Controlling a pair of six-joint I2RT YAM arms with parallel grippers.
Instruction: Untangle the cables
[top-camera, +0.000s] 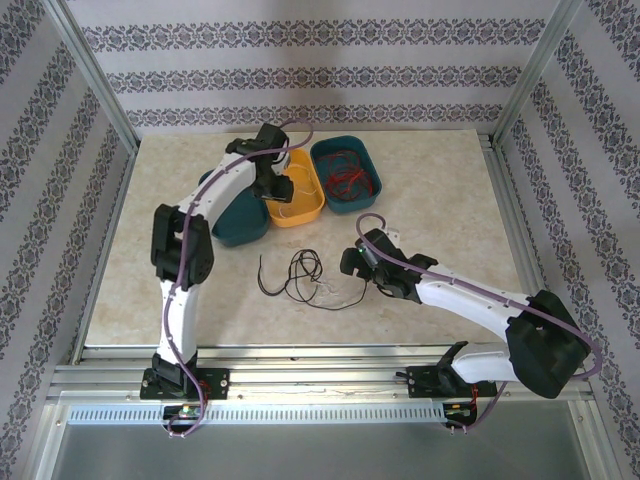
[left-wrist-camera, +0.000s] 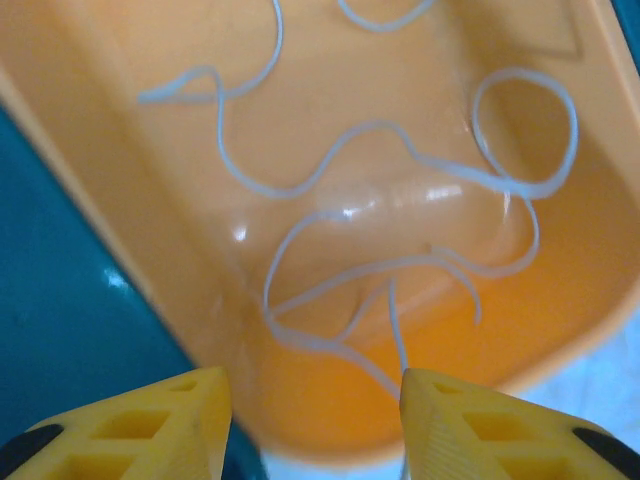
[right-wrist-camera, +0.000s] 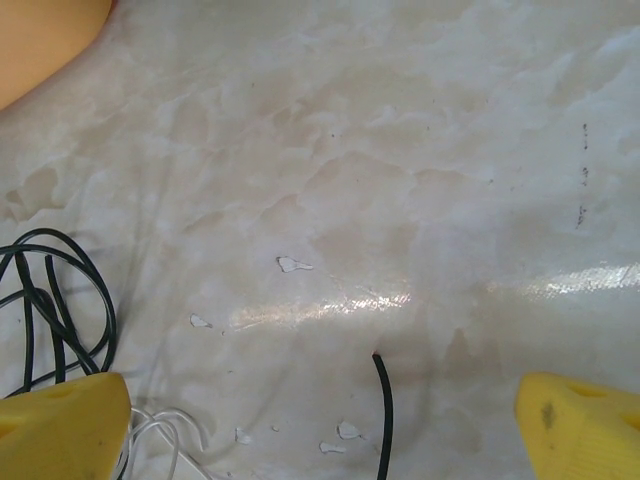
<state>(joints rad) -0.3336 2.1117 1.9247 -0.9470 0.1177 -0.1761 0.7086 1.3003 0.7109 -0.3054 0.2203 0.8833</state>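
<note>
1. Two claws are at work, and the right claw (right-wrist-camera: 320, 420) is much the nearer to the knot. Its jaws are spread wide and hold nothing, low over the surface (right-wrist-camera: 400, 150).
2. The knot of black cables (top-camera: 300, 272) and a few white strands (top-camera: 325, 290) lies on the surface between the two arms, just off the right claw's tip on the robot's left. It is spread more sideways than front to back.
3. In the right wrist view the black loops lie beside the left finger (right-wrist-camera: 60, 420). One black strand (right-wrist-camera: 383, 410) runs up between the fingers, its free end pointing away from the claw.
4. The left claw (left-wrist-camera: 312, 400) hangs over the orange tray (left-wrist-camera: 560, 330), jaws parted and gripping nothing. The white cables (left-wrist-camera: 270, 190) lie loose in the tray beneath it, well apart from the knot.
5. Red cables (top-camera: 345, 175) sit in the teal tray (top-camera: 375, 160) to the right of the orange one.
6. The next pick probably falls to the right claw, which would need to shift left or close on the strand already between its fingers.
</note>
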